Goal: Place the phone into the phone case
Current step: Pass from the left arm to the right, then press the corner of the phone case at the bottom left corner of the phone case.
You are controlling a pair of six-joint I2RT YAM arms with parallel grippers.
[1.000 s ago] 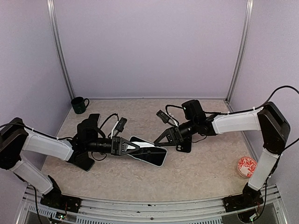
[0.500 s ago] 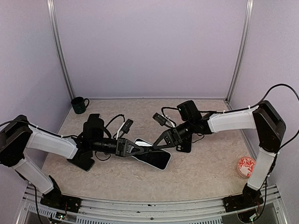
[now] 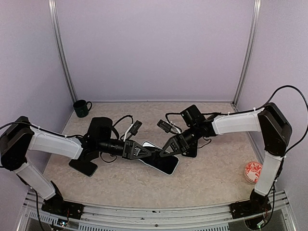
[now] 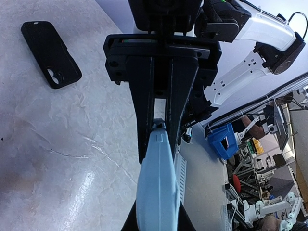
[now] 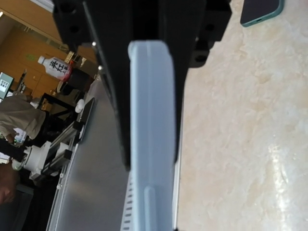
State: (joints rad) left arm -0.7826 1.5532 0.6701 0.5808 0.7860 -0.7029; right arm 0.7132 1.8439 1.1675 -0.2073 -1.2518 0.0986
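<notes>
A pale blue phone (image 3: pixel 162 162) with a dark glossy face hangs just above the table's middle, held edge-on between both arms. My left gripper (image 3: pixel 150 153) is shut on its left end and my right gripper (image 3: pixel 166 150) is shut on one long edge. The phone's edge (image 4: pixel 156 187) fills the left wrist view, with the other gripper behind it. In the right wrist view the edge (image 5: pixel 151 120) shows a side button. The black phone case (image 4: pixel 50 53), with a camera cut-out, lies flat on the table. From above, the case (image 3: pixel 191 153) is partly under my right arm.
A dark slab with a teal edge (image 3: pixel 84 166) lies beneath my left arm and shows at the top right (image 5: pixel 262 12) of the right wrist view. A green mug (image 3: pixel 82 108) stands at the back left. A red patterned dish (image 3: pixel 253 171) sits front right.
My left arm carried the phone a little to the right. My right gripper moved a little to the front and closed on the phone's long edge.
</notes>
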